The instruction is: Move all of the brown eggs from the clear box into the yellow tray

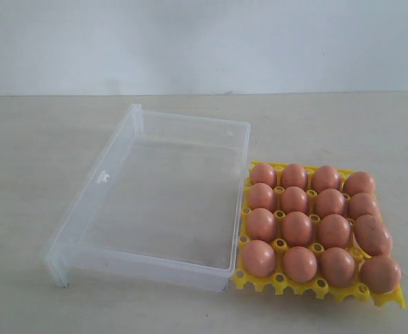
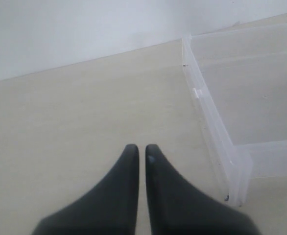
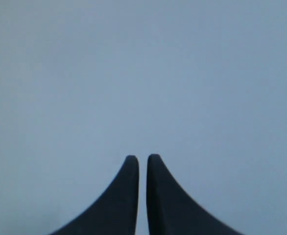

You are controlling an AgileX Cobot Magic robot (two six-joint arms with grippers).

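1. Brown eggs (image 1: 297,228) are sitting in the yellow tray (image 1: 280,280), a four-by-four grid with one egg per cell.
2. Tray is lying right of the clear box (image 1: 92,188), its left edge meeting the box's right wall.
3. Right-column eggs are crowding the tray's right edge.
4. Table (image 1: 30,153) is showing open left of the box and in front of it.
5. Left gripper (image 2: 139,147) is hovering over the table beside the box's outer wall, tips together and holding nothing.
6. Right gripper (image 3: 142,157) is facing a plain surface, tips together and holding nothing.

The brown eggs (image 1: 297,227) cover most cells of the yellow tray (image 1: 343,293). In the left wrist view the clear box (image 2: 208,122) runs off the picture's edge.
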